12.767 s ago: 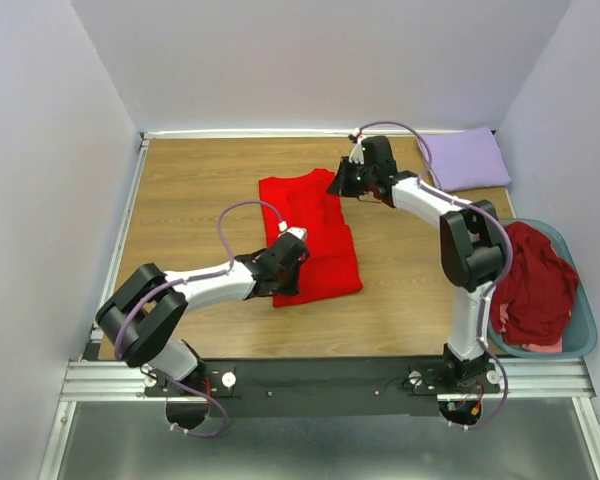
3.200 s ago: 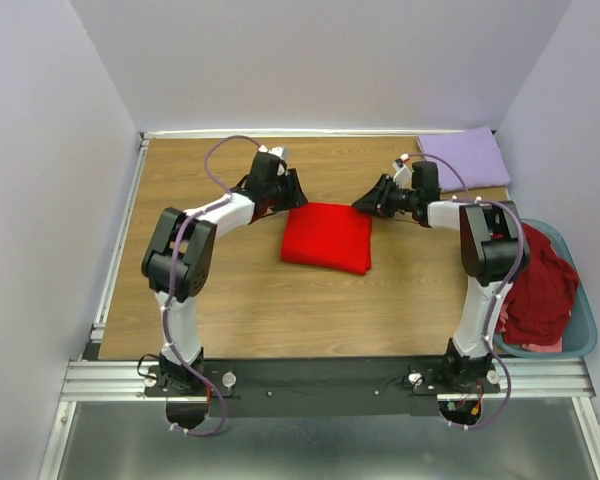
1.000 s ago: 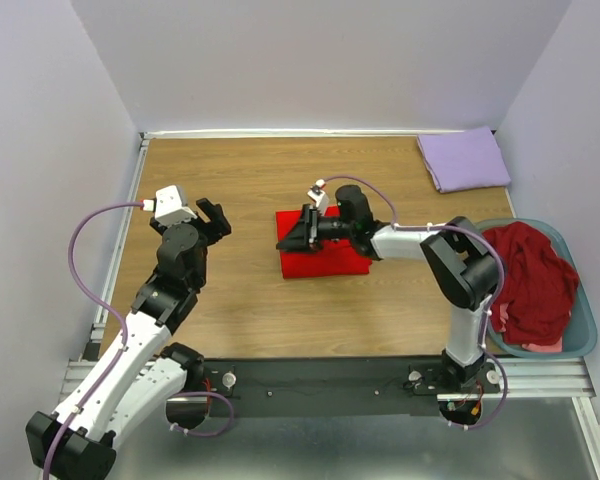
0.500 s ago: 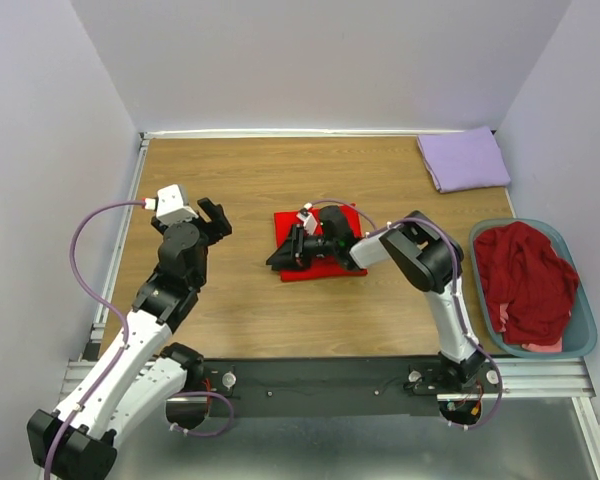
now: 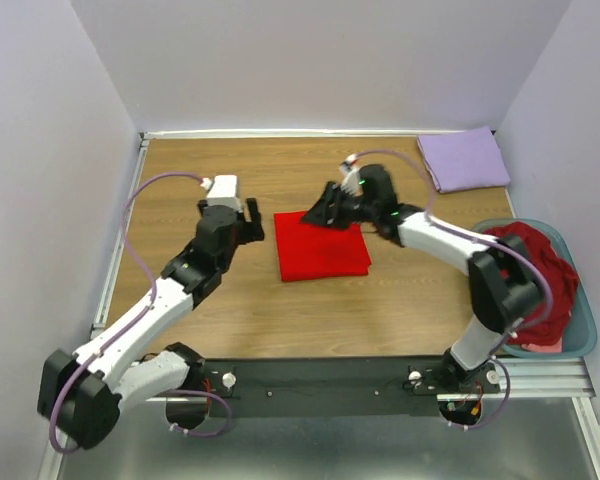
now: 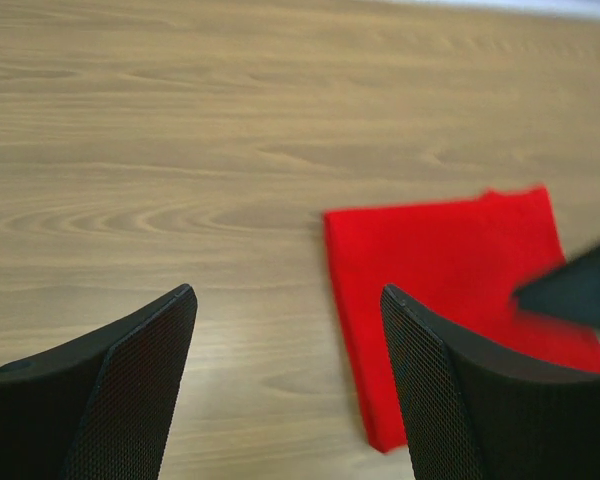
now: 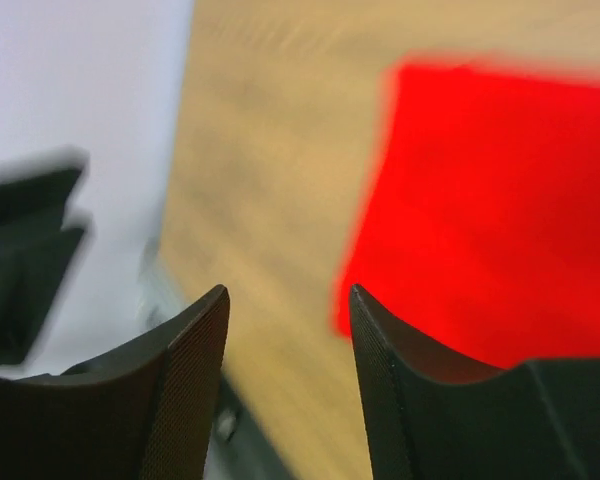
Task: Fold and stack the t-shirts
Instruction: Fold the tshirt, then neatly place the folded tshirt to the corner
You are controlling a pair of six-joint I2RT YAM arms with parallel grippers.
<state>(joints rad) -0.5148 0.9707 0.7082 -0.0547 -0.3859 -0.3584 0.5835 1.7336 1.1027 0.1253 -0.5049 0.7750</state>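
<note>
A bright red t-shirt [image 5: 323, 252] lies folded into a flat square at the middle of the table. My right gripper [image 5: 327, 213] hovers over its far edge, open and empty; its blurred wrist view shows the red t-shirt [image 7: 500, 200] beyond the right gripper [image 7: 288, 290]. To the shirt's left, my left gripper [image 5: 253, 220] stands open with nothing between its fingers. Its wrist view has the red t-shirt [image 6: 450, 270] ahead and to the right of the left gripper [image 6: 288, 292]. A folded lavender t-shirt [image 5: 465, 158] rests at the far right corner. Maroon t-shirts [image 5: 530, 285] are heaped in the basket.
The teal-blue basket [image 5: 580, 345] stands at the table's right edge beside the right arm's base. White walls close in the table on the left, far and right sides. Bare wood shows around the red shirt.
My right gripper has pulled back from the red shirt's near left corner to its far edge, and its jaws have widened. The left arm has swung right, toward the shirt.
</note>
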